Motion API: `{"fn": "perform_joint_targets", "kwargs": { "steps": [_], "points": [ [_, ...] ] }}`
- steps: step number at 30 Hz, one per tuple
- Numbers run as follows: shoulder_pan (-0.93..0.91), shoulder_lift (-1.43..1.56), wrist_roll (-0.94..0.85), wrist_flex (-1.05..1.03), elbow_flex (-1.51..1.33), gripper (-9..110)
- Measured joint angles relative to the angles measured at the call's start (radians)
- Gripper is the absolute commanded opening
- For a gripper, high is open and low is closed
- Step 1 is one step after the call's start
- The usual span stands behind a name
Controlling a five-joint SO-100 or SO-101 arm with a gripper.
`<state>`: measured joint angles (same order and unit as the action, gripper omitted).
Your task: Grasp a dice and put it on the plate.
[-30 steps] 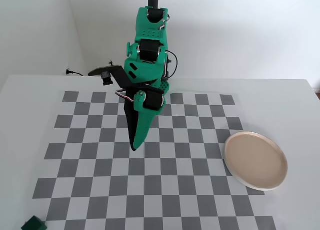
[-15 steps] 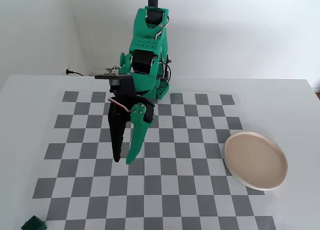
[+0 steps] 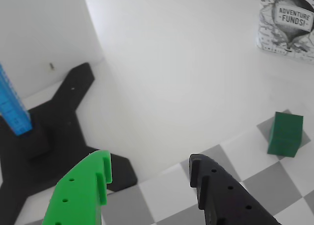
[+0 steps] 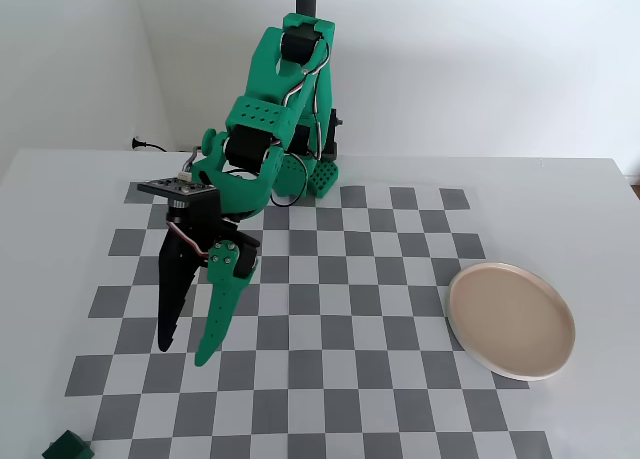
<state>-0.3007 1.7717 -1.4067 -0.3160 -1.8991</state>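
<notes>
The dice (image 4: pixel 68 446) is a small dark green cube at the front left corner of the checkered mat in the fixed view. In the wrist view the dice (image 3: pixel 285 134) stands on a grey square at the right, well clear of the jaws. My gripper (image 4: pixel 187 353) hangs above the left part of the mat, open and empty, with one green and one black finger. In the wrist view my gripper (image 3: pixel 152 159) shows a wide gap with nothing in it. The pinkish-beige plate (image 4: pixel 511 320) lies at the right of the mat, far from the gripper.
The checkered mat (image 4: pixel 330 329) covers the white table. A black cross-shaped stand (image 3: pixel 59 132) with a blue post (image 3: pixel 12 107) sits off the mat's edge. A white box printed "Adventure Funds" (image 3: pixel 289 21) stands beyond the dice. The arm's base (image 4: pixel 310 169) is at the back.
</notes>
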Motion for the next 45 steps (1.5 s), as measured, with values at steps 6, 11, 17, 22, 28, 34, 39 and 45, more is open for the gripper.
{"fn": "perform_joint_targets", "kwargs": {
  "steps": [6,11,17,22,28,34,39,45],
  "points": [
    [-0.075,-0.129,-0.018,0.000,0.103,13],
    [-0.135,-0.250,-0.018,-0.051,0.230,14],
    [-0.195,-0.362,-0.028,-0.080,0.362,16],
    [-0.224,-0.433,-0.040,-0.091,0.433,18],
    [-0.239,-0.522,-0.057,-0.112,0.522,21],
    [-0.239,-0.637,-0.058,-0.173,0.646,21],
    [-0.239,-0.730,-0.058,-0.186,0.736,20],
    [-0.238,-0.845,-0.058,-0.241,0.871,20]
  ]
}}
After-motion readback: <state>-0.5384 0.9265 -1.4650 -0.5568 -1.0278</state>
